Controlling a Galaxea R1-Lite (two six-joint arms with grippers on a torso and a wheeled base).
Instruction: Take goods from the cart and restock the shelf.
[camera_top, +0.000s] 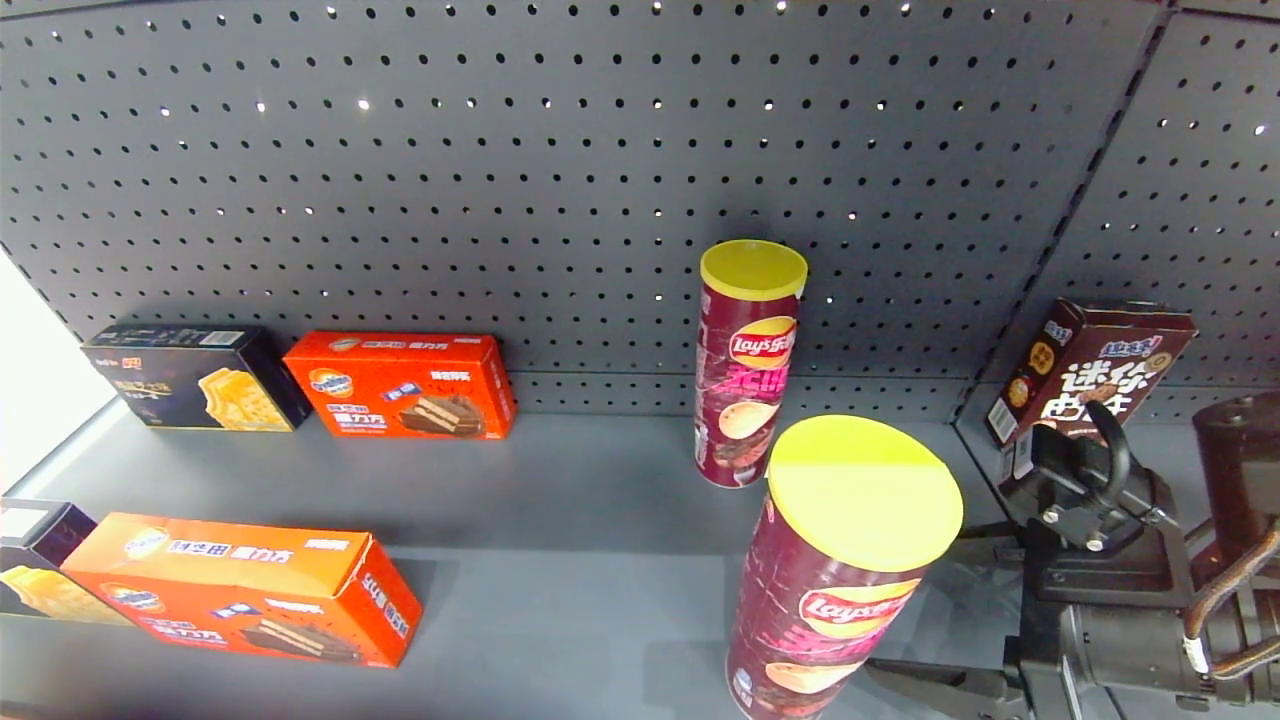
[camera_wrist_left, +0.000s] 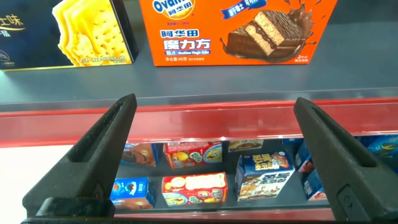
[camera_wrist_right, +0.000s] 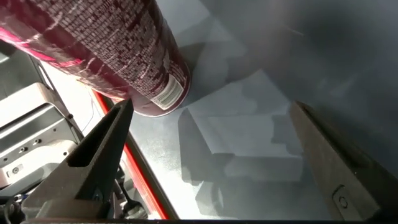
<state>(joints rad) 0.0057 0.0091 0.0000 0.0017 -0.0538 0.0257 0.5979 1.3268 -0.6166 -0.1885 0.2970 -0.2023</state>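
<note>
**Restocking partly done: two cans on the shelf, both tools empty**

Standing near the front edge of the shelf (camera_top: 580, 480), the front can (camera_top: 840, 570) is upright, with a second can (camera_top: 748, 360) behind it against the pegboard. The two are in line but apart.

The right tool (camera_wrist_right: 211, 106) sits low beside the front can with its jaws spread wide. The can's base lies just beside one finger, not between the two, and nothing is gripped. I judge this can to be delivered and let go, though it may want a push farther back.

The left tool (camera_wrist_left: 214, 101) is also wide and empty. It hangs in front of the shelf's edge, facing the near orange box (camera_top: 240, 590).

Farther to the left, the far orange box (camera_top: 400, 385) and a dark box (camera_top: 195, 377) stand at the back. Another dark box (camera_top: 40, 560) lies at the front corner.

Bare shelf shows between the boxes and the cans, so there looks to be room for more stock. With both tools empty, the next step would probably be another trip to the cart. How many goods are left there cannot be judged.
</note>
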